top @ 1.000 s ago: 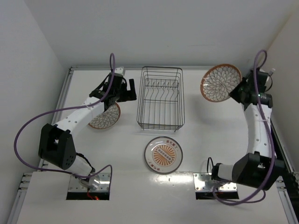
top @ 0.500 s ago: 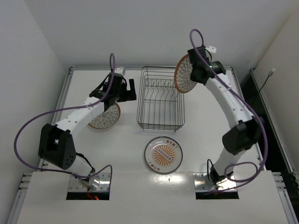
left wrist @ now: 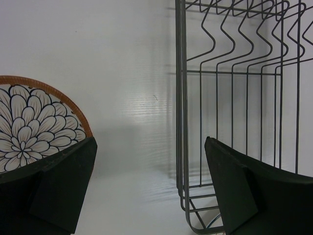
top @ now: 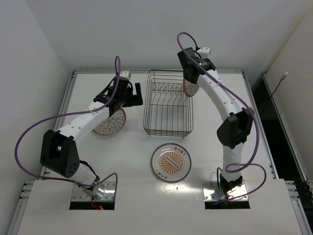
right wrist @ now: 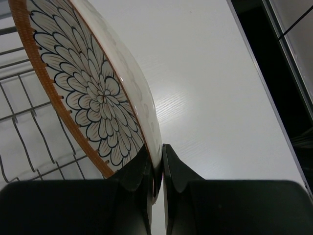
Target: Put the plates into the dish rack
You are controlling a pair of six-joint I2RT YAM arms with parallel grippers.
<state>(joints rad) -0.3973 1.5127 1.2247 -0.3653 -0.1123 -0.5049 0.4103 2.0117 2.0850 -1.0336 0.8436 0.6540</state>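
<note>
The dish rack (top: 167, 104) stands at the table's middle back. My right gripper (top: 190, 80) is shut on the rim of a scale-patterned plate (top: 190, 90), which it holds on edge at the rack's far right corner. In the right wrist view this plate (right wrist: 93, 93) rises tilted from the gripper (right wrist: 157, 166), with the rack's wires (right wrist: 24, 122) to its left. My left gripper (top: 135, 95) stands open and empty beside the rack's left side (left wrist: 234, 98). A second scale-patterned plate (top: 109, 123) (left wrist: 29, 122) lies flat under that arm. A medallion plate (top: 170, 162) lies in front of the rack.
White walls close in the table at the back and on the left. The table's right edge (top: 254, 112) drops to a dark gap. Both arm bases (top: 93, 188) sit at the near edge.
The right arm has swung from the far right of the table over to the rack's back right corner, carrying its plate along. The left arm has not moved.
</note>
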